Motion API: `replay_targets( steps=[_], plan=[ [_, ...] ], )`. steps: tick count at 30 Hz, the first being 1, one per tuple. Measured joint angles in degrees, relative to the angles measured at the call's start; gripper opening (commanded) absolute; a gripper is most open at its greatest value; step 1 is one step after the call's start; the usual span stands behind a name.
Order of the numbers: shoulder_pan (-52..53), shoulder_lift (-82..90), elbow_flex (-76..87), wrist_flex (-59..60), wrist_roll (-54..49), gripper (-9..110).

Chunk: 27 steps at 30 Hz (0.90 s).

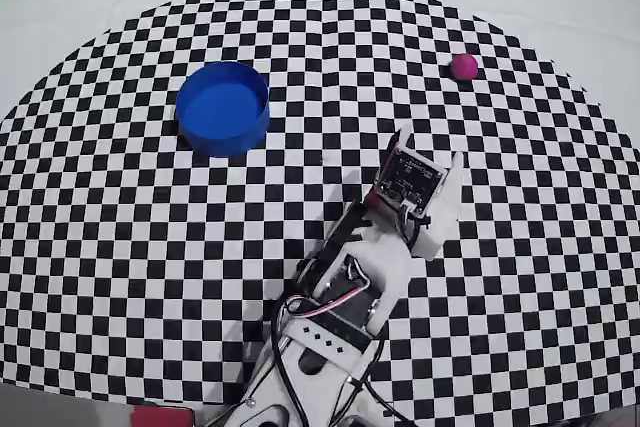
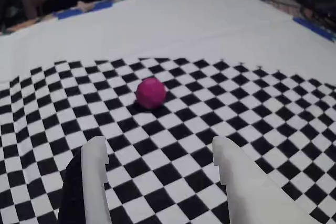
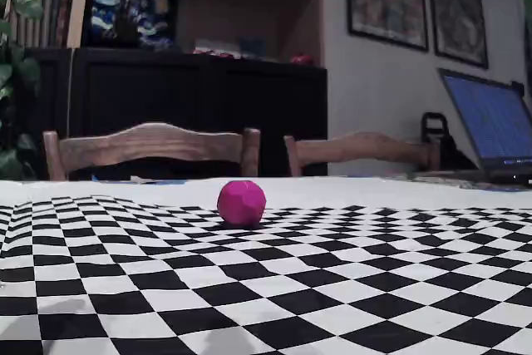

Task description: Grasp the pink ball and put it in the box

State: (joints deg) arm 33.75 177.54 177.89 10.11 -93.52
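1x small magenta-pink ball (image 1: 463,67), 1x round blue low-walled tub (image 1: 223,108), 1x white arm w/ two-finger gripper (image 2: 160,153), 2x wooden chairs (image 3: 150,149).

Bare checkered table (image 1: 520,247) lies between the end effector (image 2: 157,153) and the pink ball (image 2: 151,93); the box (image 1: 222,107) stands well apart, leftward in the overhead view.

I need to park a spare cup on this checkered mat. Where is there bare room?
In the overhead view, bare mat lies between the blue box and the pink ball, and along the left side below the box. The lower middle is crowded by the arm, whose open gripper points toward the ball.
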Motion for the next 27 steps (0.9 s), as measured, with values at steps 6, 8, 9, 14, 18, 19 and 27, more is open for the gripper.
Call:
replay_targets(
  steps=[6, 8, 9, 14, 18, 19, 27],
  plan=[
    [-0.44, -4.57, 0.00, -3.96, 0.00, 23],
    [-1.05, -5.19, 0.00, -4.39, 0.00, 23],
    [-1.05, -5.45, 0.00, -4.39, 0.00, 23],
    [-1.49, -7.91, -0.26, -5.10, 0.00, 23],
    [-2.02, -9.32, -0.26, -5.10, 0.00, 23],
    [-2.02, -9.76, -0.53, -5.36, 0.00, 23],
    [-2.02, -15.21, -4.04, -6.94, 1.23, 25]
  ],
)
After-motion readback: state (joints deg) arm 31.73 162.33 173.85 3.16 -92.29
